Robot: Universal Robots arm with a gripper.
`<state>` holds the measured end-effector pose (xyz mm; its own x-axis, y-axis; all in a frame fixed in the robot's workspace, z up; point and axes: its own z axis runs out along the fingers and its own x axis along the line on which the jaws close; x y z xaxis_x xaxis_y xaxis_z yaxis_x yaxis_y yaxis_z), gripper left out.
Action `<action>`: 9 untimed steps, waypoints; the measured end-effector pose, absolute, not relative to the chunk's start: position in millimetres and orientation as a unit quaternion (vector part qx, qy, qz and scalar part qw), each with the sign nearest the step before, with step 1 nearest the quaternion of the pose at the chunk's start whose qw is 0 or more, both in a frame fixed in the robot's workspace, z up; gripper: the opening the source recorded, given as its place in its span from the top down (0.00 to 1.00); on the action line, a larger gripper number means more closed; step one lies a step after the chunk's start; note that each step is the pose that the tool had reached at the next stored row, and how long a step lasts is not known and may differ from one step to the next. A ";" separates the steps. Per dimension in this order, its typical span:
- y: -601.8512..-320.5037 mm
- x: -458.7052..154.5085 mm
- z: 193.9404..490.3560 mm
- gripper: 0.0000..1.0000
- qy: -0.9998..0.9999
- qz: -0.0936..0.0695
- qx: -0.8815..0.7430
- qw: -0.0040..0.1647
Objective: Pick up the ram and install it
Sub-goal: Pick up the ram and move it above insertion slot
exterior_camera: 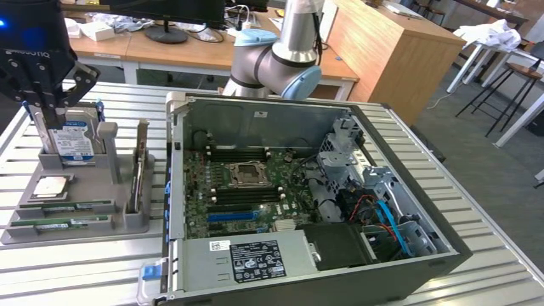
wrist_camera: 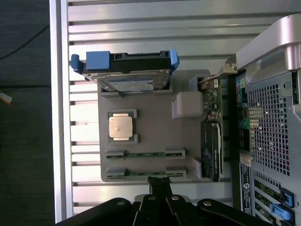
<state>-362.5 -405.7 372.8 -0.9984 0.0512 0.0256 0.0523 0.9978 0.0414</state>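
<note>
Ram is lying at the exterior view's left as two alike green sticks. The nearer ram stick [exterior_camera: 64,222] and the farther ram stick [exterior_camera: 76,206] are resting flat and parallel in their slots at the front of the grey parts tray [exterior_camera: 85,237], close together and neither one touched. Which of the two is meant I cannot tell.

Above the tray the gripper [exterior_camera: 44,109] is hanging well clear of everything. Its fingers are pressed fully together and gripping nothing. In the wrist view one closed fingertip [wrist_camera: 155,182] is pointing down near the tray edge beside the sticks.

Behind the sticks a bare processor chip [exterior_camera: 51,186] is sitting in its pocket. A hard drive [exterior_camera: 72,145] in blue rails is standing upright at the back. An expansion card [exterior_camera: 139,167] is standing on edge along the tray's right side.

Further right the computer case [exterior_camera: 255,118] is lying open, showing the motherboard [exterior_camera: 223,203] with dark memory slots [exterior_camera: 246,194] flanking the processor socket [exterior_camera: 244,172].

By my judgement the pick-up step is only being approached, and no stick is lifted or seated. Grasping a stick is calling for the fingers to part, line up across its thin body and come down squarely. They must not nudge its twin or the processor chip just beside it.
</note>
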 end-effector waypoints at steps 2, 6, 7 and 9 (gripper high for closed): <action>-405.7 -362.5 372.9 0.90 -1.000 -0.021 -0.019 0.012; -405.7 -362.4 372.8 0.90 -1.000 -0.021 0.000 0.013; -405.7 -362.4 372.8 0.90 -1.000 -0.020 0.005 0.013; -405.7 -362.4 372.7 0.90 -1.000 -0.020 0.015 0.013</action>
<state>-362.4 -405.7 372.7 -0.9992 -0.0315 0.0256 -0.0304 0.9987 0.0403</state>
